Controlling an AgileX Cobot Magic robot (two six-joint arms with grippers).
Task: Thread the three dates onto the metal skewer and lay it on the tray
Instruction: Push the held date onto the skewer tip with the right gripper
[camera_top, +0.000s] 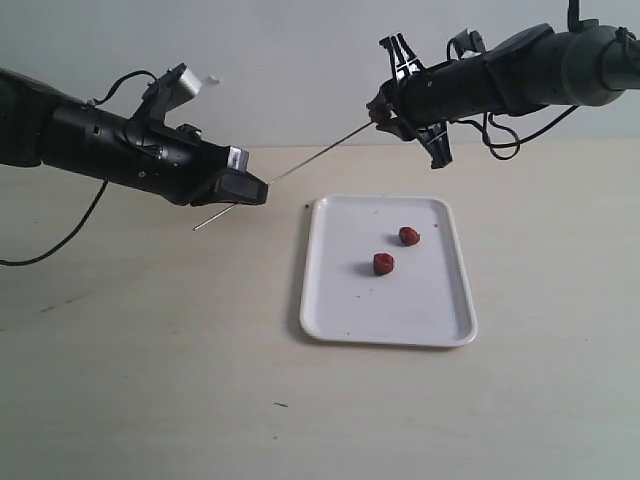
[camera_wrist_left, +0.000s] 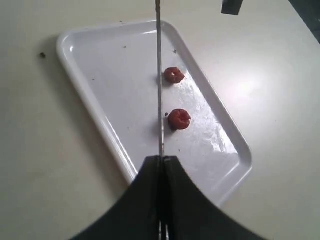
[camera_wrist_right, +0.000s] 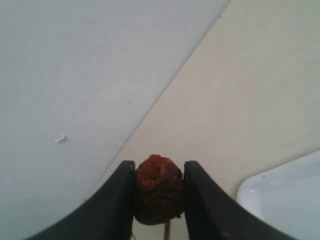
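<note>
Exterior view: your left arm (camera_top: 110, 148) was over the desk (camera_top: 150, 380) on the left. The left jaws were closed tight on the skewer (camera_top: 310, 158) near its lower end, with a short stub sticking out behind them. The skewer was tilted, rising to the right, clear of the desk. Its upper end met the held date (camera_top: 378, 107), which the right jaws had pinched at the end of your right arm (camera_top: 510, 70), up beyond the tray's far edge. The tray (camera_top: 420, 305) lay flat on the desk, right of centre. The nearer date (camera_top: 383, 263) and the farther date (camera_top: 409, 235) sat loose near its middle, close together but not touching.

Left wrist view: the left jaws were fully shut with the skewer clamped between them, no gap showing. The skewer ran straight out above the tray. Both loose dates lay on the tray just to one side of its line, not on it.

Right wrist view: the right jaws were part closed, with a pad pressed against each side of the held date. A thin bit of the skewer showed right against that date, between the jaws. You couldn't tell from here whether it had pierced the date. One tray corner was in view, with desk and a pale wall (camera_wrist_right: 75, 75) behind.
</note>
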